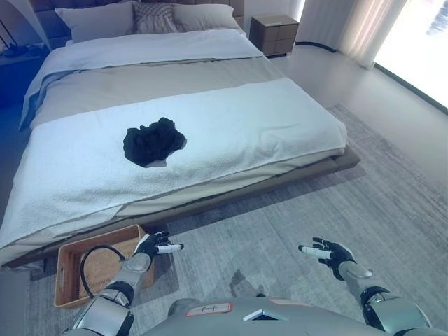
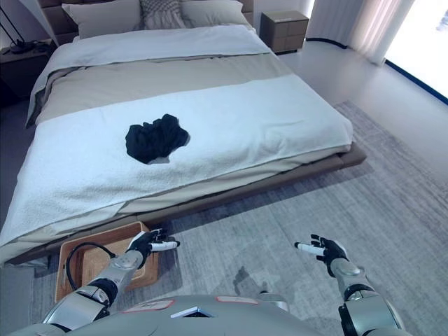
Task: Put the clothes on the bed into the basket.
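Observation:
A crumpled black garment [image 1: 152,141] lies on the white blanket near the foot of the bed [image 1: 280,133], left of its middle. A shallow woven basket [image 1: 70,269] stands on the floor at the bed's near left corner. My left hand [image 1: 154,246] hovers open over the basket's right edge, holding nothing. My right hand [image 1: 329,253] is open and empty over the rug, far to the right. Both hands are well short of the garment.
Pillows [image 1: 98,21] lie at the head of the bed. A nightstand [image 1: 274,33] stands at the far right. A grey rug [image 1: 294,217] covers the floor in front of the bed. Curtains [image 1: 364,31] hang at the right.

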You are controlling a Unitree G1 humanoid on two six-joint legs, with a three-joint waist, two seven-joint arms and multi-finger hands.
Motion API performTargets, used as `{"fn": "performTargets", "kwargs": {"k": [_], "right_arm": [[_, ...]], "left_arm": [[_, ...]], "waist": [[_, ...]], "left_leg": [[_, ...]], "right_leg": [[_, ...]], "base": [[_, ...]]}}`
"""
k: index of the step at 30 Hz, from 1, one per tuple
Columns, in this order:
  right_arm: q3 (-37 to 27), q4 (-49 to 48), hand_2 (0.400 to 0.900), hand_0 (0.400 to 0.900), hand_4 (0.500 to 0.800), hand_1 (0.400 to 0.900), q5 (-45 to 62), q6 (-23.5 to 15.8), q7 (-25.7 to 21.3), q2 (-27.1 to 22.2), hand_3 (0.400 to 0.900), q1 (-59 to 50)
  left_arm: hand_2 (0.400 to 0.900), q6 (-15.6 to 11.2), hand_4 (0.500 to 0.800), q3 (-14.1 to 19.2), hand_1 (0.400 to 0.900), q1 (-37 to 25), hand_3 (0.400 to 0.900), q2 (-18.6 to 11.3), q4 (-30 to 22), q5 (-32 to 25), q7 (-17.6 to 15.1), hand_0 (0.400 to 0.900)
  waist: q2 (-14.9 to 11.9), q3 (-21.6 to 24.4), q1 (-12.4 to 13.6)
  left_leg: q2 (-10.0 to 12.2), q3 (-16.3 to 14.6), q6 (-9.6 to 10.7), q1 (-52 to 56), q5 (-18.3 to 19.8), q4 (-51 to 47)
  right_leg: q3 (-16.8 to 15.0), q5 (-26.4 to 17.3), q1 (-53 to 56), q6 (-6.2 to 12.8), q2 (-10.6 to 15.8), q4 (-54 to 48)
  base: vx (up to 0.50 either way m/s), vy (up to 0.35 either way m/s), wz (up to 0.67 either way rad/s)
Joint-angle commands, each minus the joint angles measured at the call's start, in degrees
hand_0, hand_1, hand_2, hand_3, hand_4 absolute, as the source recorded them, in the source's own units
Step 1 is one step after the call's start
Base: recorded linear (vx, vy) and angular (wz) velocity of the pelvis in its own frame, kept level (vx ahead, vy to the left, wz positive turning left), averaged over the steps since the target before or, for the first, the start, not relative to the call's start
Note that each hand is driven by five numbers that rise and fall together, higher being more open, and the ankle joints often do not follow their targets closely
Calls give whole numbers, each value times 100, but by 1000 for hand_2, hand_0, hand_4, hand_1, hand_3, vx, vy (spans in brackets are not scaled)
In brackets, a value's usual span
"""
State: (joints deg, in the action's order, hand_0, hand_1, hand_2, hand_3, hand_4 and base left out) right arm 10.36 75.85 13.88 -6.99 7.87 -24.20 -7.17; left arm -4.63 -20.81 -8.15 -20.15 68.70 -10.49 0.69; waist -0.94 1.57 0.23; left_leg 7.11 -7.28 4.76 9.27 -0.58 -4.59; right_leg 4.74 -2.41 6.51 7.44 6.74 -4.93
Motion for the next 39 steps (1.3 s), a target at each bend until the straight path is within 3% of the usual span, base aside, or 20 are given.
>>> {"fn": "performTargets", "kwargs": {"k": [1, 20, 26, 34, 39], "right_arm": [[4, 33, 900, 900, 800, 900, 326, -355, -158, -50, 900, -337], [5, 59, 900, 900, 800, 900, 340, -373, -137, -27, 900, -328], [-18, 30, 900, 900, 800, 900, 344, -345, -142, -44, 900, -307], [-70, 150, 900, 900, 800, 900, 414, -285, -113, -69, 900, -392], [-132, 176, 900, 900, 800, 900, 423, -275, -98, -75, 900, -357]], "left_arm": [[900, -415, 800, 27, 900, -668, 900, -58, 54, -172, -109, 900], [900, -445, 800, 56, 900, -648, 900, -62, 43, -283, -104, 900], [900, -441, 800, 28, 900, -669, 900, -47, 7, -333, -111, 900], [900, -478, 800, -45, 900, -852, 900, -61, -63, -419, -108, 900], [900, -495, 800, -74, 900, -934, 900, -129, -177, -423, -95, 900]], "waist": [[-196, 257, -8], [-206, 236, -17], [-231, 154, -64], [-326, -8, -51], [-436, -34, 19]], "left_leg": [[80, 198, 163, -355, -82, -16], [82, 203, 163, -372, -77, -8], [2, 253, 77, -363, 27, 134], [-364, 283, -234, -429, 448, 646], [-713, 342, -406, -603, 771, 1108]], "right_leg": [[371, -125, -135, 234, 224, 30], [359, -120, -154, 240, 219, 35], [215, -47, -274, 236, 346, 448], [-1, 94, -459, 370, 711, 1101], [-72, -213, -527, 483, 1121, 1435]], "base": [[0, 0, 0], [0, 0, 0], [1, 32, 4], [9, 123, -3], [23, 164, 5]]}}
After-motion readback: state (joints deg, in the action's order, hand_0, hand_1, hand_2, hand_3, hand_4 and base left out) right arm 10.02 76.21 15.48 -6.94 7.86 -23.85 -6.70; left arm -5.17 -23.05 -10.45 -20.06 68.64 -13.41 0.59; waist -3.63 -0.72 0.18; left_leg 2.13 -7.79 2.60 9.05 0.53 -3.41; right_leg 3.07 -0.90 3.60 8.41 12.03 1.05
